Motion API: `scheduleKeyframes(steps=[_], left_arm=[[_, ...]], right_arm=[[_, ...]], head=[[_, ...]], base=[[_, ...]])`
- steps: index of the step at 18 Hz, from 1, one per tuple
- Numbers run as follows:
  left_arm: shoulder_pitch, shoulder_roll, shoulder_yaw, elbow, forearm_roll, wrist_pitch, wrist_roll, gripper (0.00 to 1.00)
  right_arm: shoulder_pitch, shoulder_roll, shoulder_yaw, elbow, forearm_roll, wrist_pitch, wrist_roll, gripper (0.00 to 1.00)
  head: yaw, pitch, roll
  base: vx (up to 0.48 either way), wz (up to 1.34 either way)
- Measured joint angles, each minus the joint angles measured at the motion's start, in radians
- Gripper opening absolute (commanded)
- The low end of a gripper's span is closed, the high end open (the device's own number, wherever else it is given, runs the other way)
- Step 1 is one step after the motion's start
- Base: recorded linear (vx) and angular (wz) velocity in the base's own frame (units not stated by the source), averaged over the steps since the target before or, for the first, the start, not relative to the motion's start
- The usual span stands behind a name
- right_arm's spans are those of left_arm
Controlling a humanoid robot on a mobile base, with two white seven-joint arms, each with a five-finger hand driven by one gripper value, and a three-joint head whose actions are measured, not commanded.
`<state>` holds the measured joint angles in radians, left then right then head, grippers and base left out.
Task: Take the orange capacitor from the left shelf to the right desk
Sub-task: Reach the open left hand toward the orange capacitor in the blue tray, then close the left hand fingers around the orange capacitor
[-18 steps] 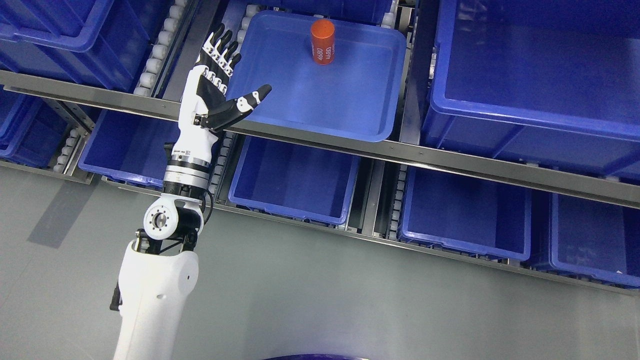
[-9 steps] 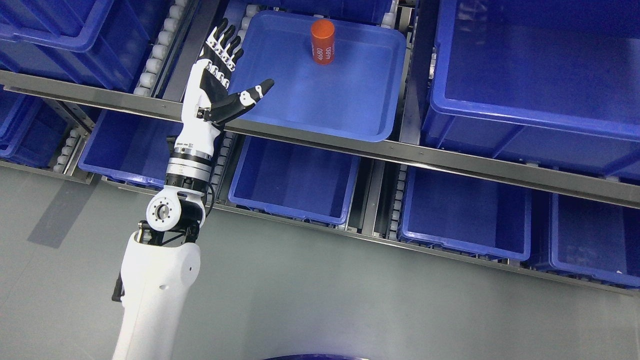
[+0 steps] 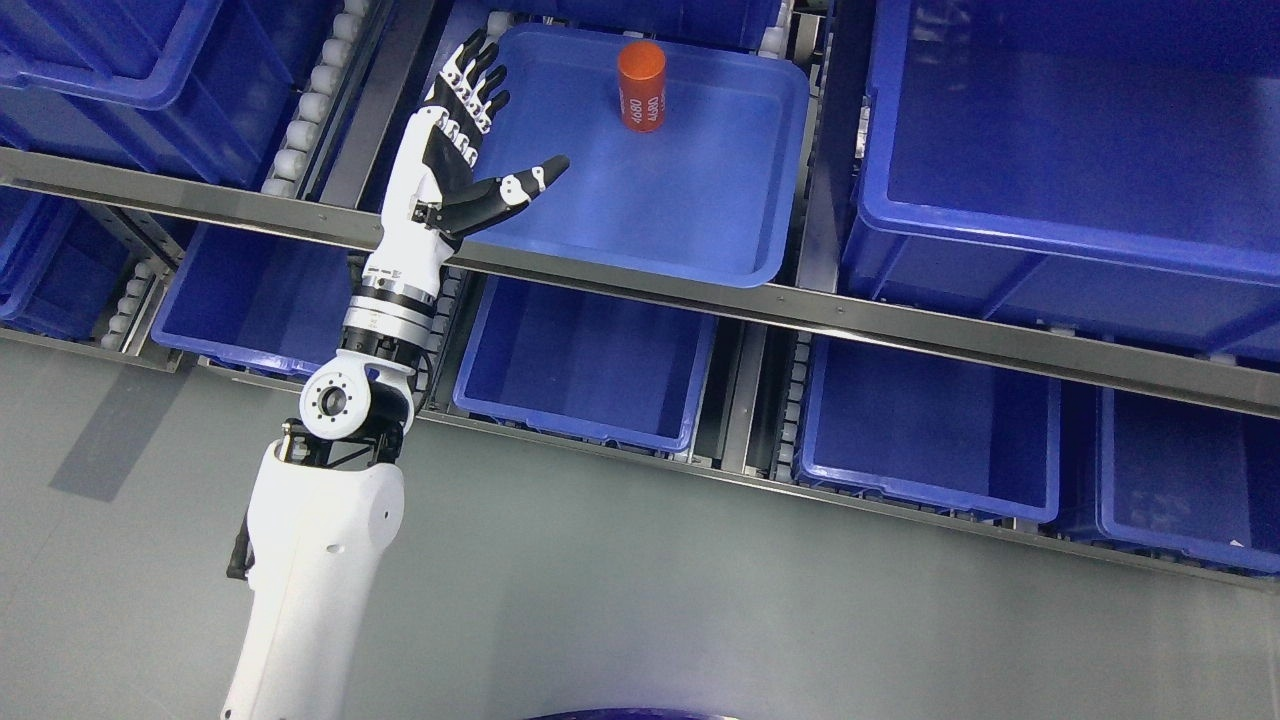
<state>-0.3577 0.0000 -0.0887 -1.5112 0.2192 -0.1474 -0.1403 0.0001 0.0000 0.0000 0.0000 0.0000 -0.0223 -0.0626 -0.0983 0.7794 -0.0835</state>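
The orange capacitor [image 3: 641, 85] stood upright near the back of a shallow blue tray [image 3: 700, 200] on the shelf [image 3: 900, 325]. The left robot hand [image 3: 455, 165] hovered at the tray's left edge, fingers spread, holding nothing.

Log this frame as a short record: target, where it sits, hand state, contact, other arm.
target: orange capacitor, upright
container: shallow blue tray on the upper shelf level, capacitor near its back edge
left hand: open, fingers spread, over the tray's left rim, thumb pointing across the tray
contact: none; hand is apart from the capacitor, which lies up and to its right
right hand: not in view
neighbours: larger blue bin right of the tray
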Motion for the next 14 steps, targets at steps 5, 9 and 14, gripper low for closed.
scheduleKeyframes(steps=[5, 9, 14], left_arm=[[-0.030, 0.000, -0.004, 0.039, -0.002, 0.032, 0.002, 1.00], [-0.042, 0.000, -0.018, 0.057, -0.004, 0.047, 0.002, 1.00], [-0.046, 0.000, -0.031, 0.071, -0.017, 0.080, 0.002, 1.00]], right_arm=[[0.000, 0.000, 0.000, 0.000, 0.000, 0.000, 0.000, 1.00], [0.000, 0.000, 0.000, 0.000, 0.000, 0.000, 0.000, 1.00], [0.000, 0.000, 0.000, 0.000, 0.000, 0.000, 0.000, 1.00]], head=[[0.0000, 0.000, 0.000], [0.0000, 0.000, 0.000], [0.0000, 0.000, 0.000]], base=[[0.074, -0.05], [0.114, -0.10], [0.092, -0.08]])
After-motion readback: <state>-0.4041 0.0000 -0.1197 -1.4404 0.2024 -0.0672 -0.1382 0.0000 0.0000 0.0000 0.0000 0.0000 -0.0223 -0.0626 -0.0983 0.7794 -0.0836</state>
